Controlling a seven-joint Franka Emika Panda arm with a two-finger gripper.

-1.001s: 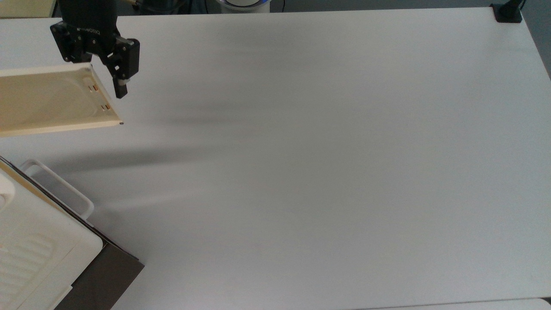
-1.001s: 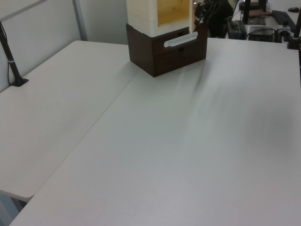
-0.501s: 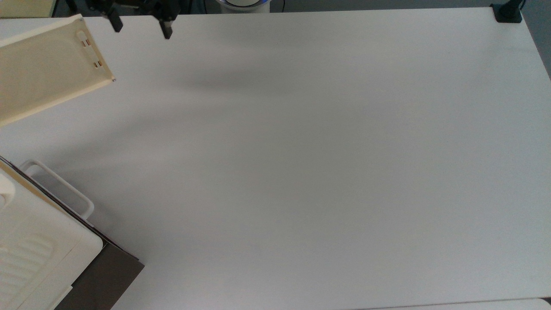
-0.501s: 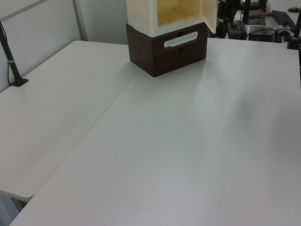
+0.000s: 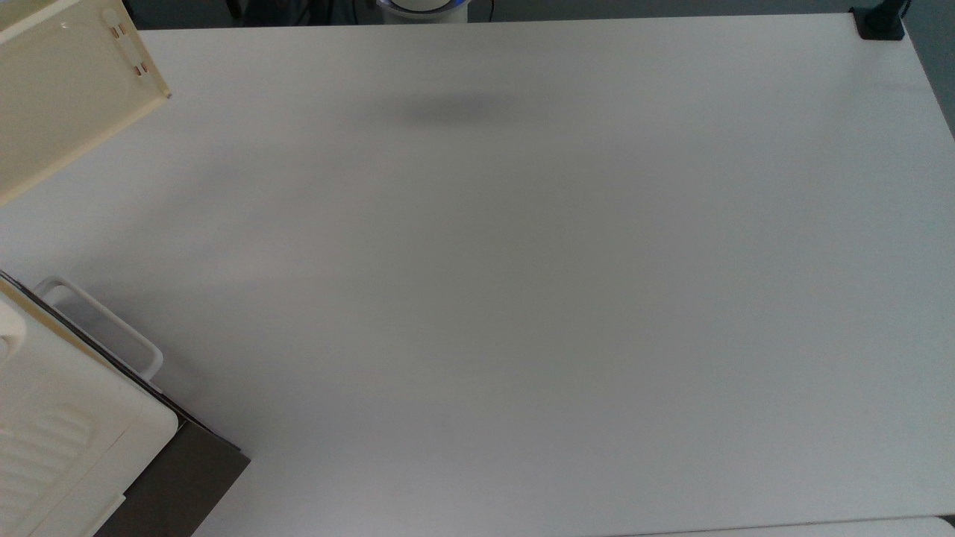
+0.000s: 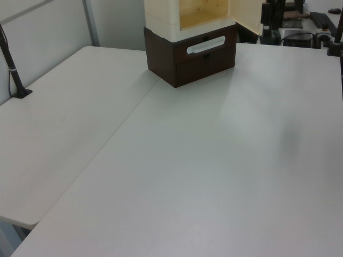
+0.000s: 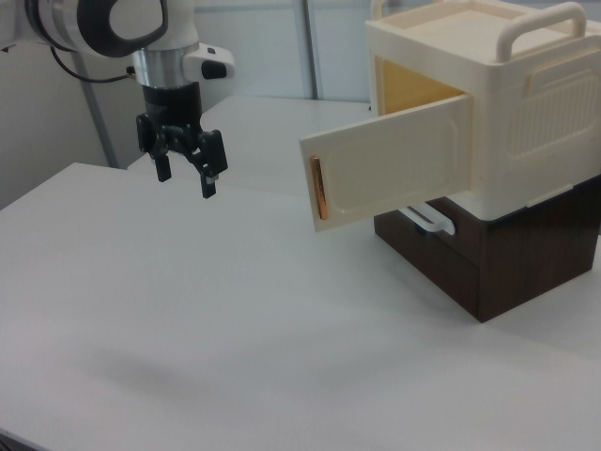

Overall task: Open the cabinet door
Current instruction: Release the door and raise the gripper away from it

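The cabinet (image 7: 488,103) is sitting on a dark brown base (image 7: 488,258) at a corner of the desk (image 5: 522,298). The cabinet door (image 7: 390,169) is standing swung wide open over the desk, its copper handle (image 7: 318,188) at the free edge; the top view is showing its back with two copper fasteners (image 5: 128,51). The yellowish interior (image 6: 206,12) is showing nothing inside. The gripper (image 7: 184,177) is hanging above the desk, well apart from the door, fingers spread and gripping nothing.
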